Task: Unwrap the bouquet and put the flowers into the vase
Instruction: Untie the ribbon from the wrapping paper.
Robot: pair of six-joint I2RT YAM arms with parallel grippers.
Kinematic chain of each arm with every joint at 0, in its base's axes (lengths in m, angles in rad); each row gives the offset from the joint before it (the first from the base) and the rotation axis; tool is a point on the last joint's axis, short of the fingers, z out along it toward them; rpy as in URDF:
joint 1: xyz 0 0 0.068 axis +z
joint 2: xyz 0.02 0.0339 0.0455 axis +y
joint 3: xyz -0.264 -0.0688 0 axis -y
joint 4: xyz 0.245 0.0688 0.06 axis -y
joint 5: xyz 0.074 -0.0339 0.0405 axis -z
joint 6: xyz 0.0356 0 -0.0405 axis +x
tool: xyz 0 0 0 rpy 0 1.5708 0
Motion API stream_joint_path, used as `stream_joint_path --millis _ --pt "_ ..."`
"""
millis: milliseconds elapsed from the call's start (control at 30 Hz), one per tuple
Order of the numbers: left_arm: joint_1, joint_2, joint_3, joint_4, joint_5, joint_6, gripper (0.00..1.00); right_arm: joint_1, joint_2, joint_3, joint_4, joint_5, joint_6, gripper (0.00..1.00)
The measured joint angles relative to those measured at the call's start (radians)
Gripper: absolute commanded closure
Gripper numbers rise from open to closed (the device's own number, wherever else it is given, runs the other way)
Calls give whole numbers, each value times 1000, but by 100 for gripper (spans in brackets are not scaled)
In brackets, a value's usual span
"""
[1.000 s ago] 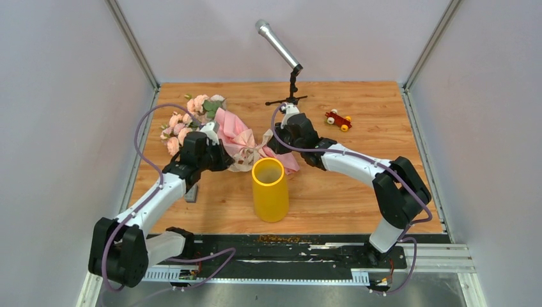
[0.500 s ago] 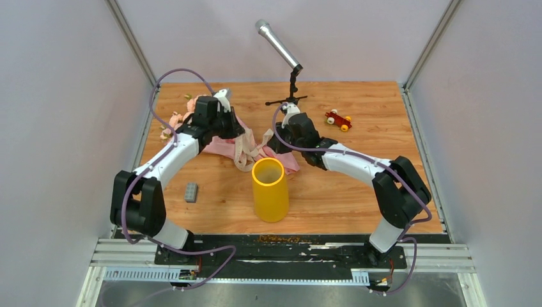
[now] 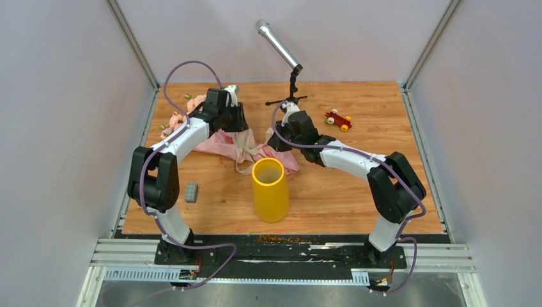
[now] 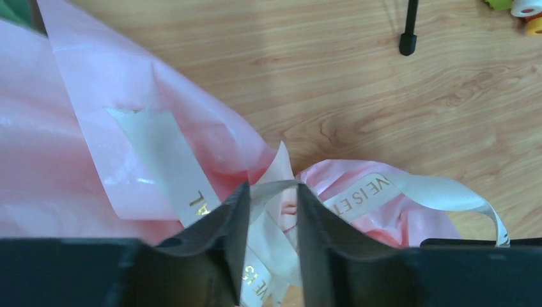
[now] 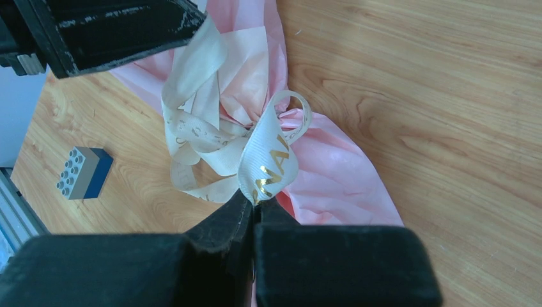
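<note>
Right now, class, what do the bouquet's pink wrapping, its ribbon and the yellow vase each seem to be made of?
Pink wrapping: thin glossy film or coated paper; it shines and creases sharply. Ribbon: cream woven fabric, finely ribbed, with gold printed letters. Yellow vase: smooth, even colour, likely plastic; glazed ceramic possible.

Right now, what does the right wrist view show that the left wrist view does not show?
Only the right wrist view: the right gripper shut on a loop of the beige ribbon, and the grey and blue block. Only the left wrist view: a black stand foot, and the inside of the left gripper, jaws apart with ribbon between them. Both: the pink wrapping paper, the gold-lettered ribbon, the wooden table, and the left gripper itself, seen from outside at the right wrist view's top left.
</note>
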Motion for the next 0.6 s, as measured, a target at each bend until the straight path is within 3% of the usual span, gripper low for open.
stream_joint_path --millis 200,300,467,600 --pt "0 -26 0 -39 -16 4 19 -11 0 4 1 -13 0 100" --pt "0 -63 11 -80 -18 19 10 -16 0 4 1 -16 0 100" --pt "0 -173 35 -146 -23 29 3 -22 0 4 1 -16 0 100" --pt "0 -317 -66 -134 -35 19 1 -24 0 4 1 -16 0 100"
